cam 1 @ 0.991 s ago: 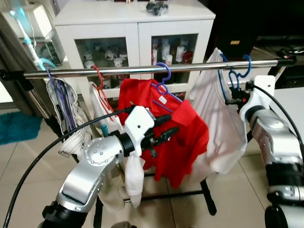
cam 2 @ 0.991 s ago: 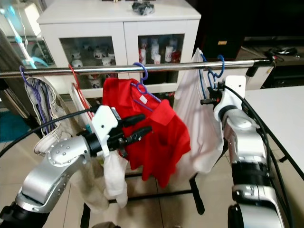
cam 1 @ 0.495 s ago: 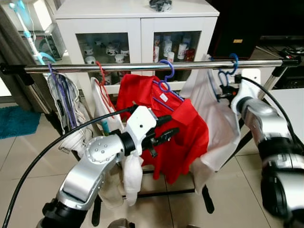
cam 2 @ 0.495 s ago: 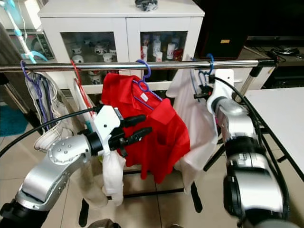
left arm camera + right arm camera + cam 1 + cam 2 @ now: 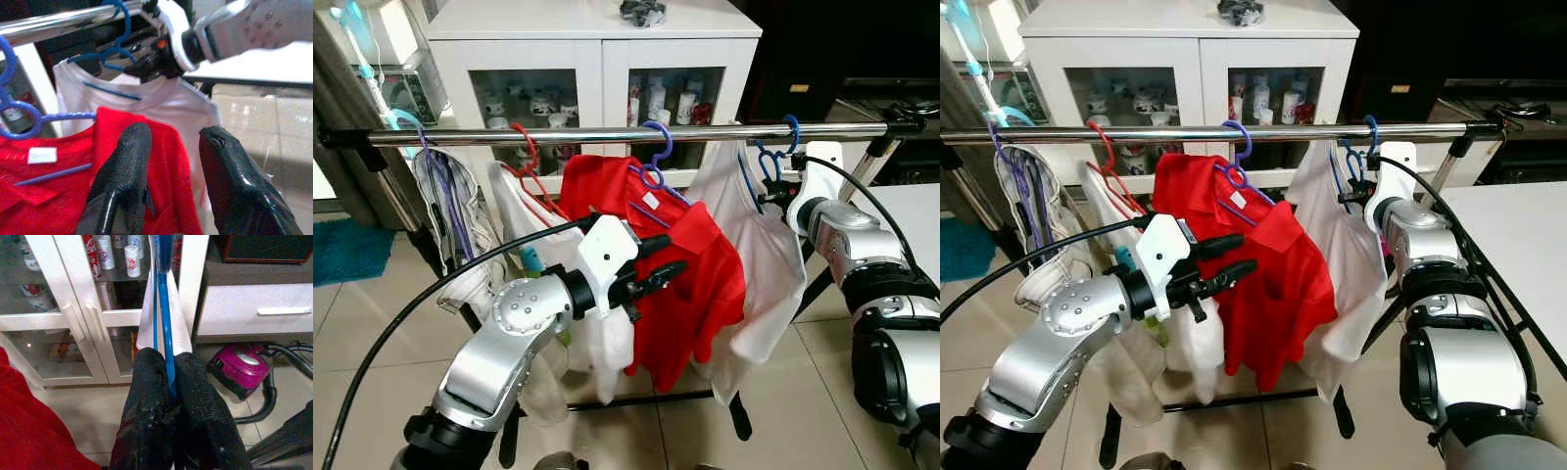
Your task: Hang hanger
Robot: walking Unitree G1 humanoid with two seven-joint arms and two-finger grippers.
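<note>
Right wrist view showed the right gripper (image 5: 168, 382) with jaws clamped on the blue plastic hanger (image 5: 773, 157), its hook already over the chrome rail (image 5: 607, 135); only release seemingly remained. Left gripper (image 5: 171, 147) hovered, jaws apart.

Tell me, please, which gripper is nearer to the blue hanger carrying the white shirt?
Right. The right gripper is shut on the blue hanger just below the rail; the left gripper is open in front of the red shirt.
</note>
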